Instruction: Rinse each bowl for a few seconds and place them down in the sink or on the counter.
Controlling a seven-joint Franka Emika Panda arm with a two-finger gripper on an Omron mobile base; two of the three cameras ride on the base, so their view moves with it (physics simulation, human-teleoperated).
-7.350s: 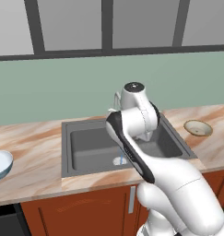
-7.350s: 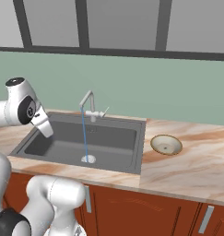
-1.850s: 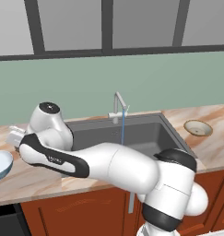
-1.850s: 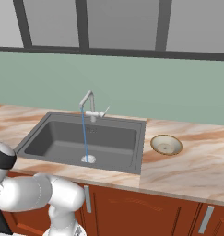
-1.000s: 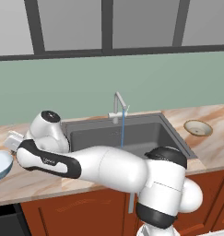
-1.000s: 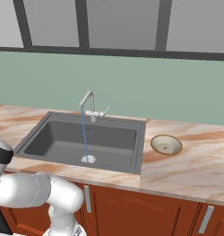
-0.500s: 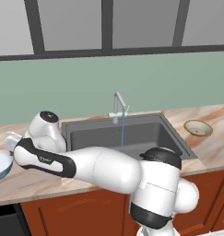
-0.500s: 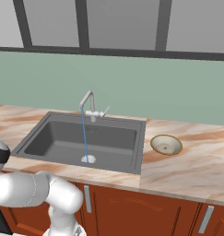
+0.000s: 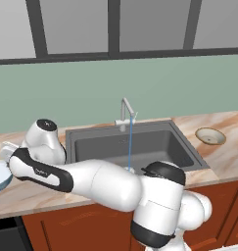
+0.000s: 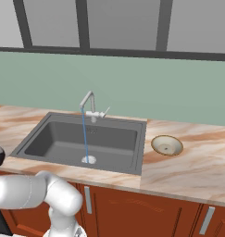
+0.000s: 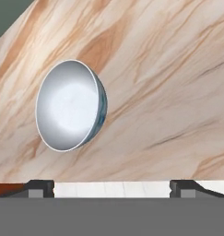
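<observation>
Pale-blue bowl (image 11: 69,111) resting on marble tabletop (image 11: 168,83), ahead and left of wide-open fingers (image 11: 40,186); not yet touching.

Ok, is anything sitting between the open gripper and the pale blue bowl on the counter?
Nothing visible. In the hand view the pale blue bowl lies alone on bare counter ahead of the open gripper; no object lies in the stretch between them.
</observation>
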